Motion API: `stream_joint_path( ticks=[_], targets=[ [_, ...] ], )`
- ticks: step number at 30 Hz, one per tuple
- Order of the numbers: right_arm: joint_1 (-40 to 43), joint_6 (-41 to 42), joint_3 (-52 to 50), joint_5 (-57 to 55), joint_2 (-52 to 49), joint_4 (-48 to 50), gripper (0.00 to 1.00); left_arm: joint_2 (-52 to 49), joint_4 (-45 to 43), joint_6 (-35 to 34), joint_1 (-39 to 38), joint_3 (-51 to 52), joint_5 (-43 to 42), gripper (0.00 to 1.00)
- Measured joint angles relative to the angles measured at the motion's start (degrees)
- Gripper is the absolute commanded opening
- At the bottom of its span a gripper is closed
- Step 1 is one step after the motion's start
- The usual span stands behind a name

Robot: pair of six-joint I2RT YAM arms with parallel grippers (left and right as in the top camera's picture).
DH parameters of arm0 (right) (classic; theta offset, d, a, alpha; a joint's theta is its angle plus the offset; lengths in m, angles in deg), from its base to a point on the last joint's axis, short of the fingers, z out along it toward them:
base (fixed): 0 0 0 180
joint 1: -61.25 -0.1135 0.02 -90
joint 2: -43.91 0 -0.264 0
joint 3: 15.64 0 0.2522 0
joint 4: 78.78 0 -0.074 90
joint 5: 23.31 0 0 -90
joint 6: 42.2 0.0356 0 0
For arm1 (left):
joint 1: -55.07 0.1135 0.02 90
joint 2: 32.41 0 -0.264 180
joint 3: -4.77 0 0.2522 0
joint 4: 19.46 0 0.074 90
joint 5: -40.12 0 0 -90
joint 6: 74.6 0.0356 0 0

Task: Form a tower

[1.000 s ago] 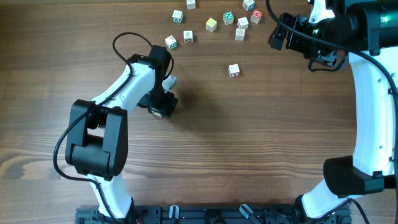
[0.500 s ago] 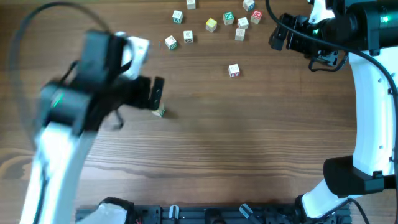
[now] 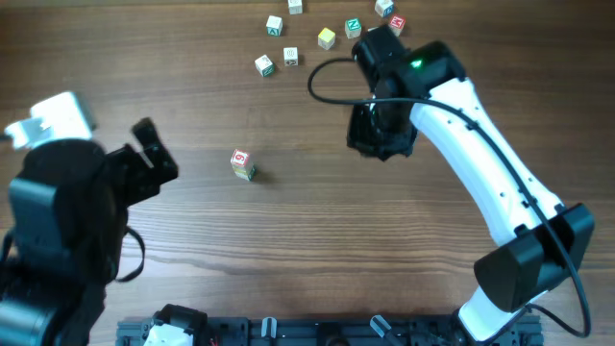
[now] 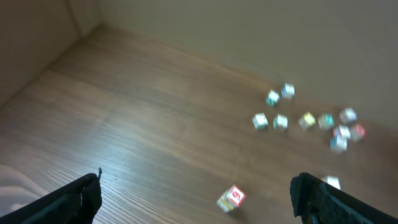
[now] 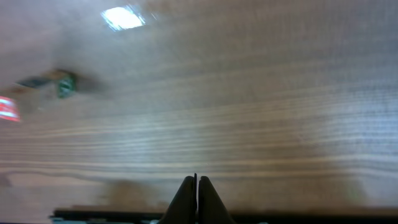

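Brown wooden table [image 3: 307,250], wood lines running side to side. Tower [image 3: 242,163] stands near middle of table, red mark on top, standing straight up (looks two cubes high, hard to be sure). Left gripper [image 4: 196,183] wide open, holding nothing. Tower sits well to its right. Right gripper [image 5: 196,186] pinched tight shut, nothing between fingers, on tower's other side. Right one nearer. Loose cubes [image 3: 327,37] lie at far edge, well apart from tower.

Overhead looks down; left wrist obliquely shares tower [image 3: 242,163]; right wrist hugs table [image 5: 249,93].
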State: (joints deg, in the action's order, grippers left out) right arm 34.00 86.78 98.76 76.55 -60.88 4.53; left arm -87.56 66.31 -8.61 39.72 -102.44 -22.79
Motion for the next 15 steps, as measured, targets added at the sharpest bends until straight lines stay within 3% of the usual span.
stream_joint_path(
  ticks=[4,6,7,9,11,13,15],
  targets=[
    [-0.1,-0.8,-2.6,-0.6,5.1,-5.5,0.04,4.7,0.1,-2.3,0.0,0.0,4.7,1.00],
    [-0.1,-0.9,-4.3,-2.8,15.8,-3.6,0.04,5.3,0.1,-2.7,0.0,-0.1,5.7,1.00],
    [-0.3,-0.9,-6.7,-3.8,22.7,1.8,0.04,5.4,0.1,-2.9,0.0,0.0,5.9,1.00],
    [-2.7,-1.0,-19.6,-5.2,43.0,22.1,0.04,5.3,0.3,-3.0,0.0,0.0,6.1,1.00],
    [-4.9,0.5,-33.8,-5.3,51.8,42.5,0.05,5.3,1.5,-3.1,0.0,0.0,6.3,1.00],
    [-6.1,2.8,-48.3,-3.8,52.7,58.8,0.05,5.3,2.9,-3.2,0.0,0.0,6.3,1.00],
    [-6.3,4.9,-58.4,-0.9,46.3,68.4,0.05,5.3,5.0,-3.3,0.0,-0.1,6.4,1.00]
  ],
)
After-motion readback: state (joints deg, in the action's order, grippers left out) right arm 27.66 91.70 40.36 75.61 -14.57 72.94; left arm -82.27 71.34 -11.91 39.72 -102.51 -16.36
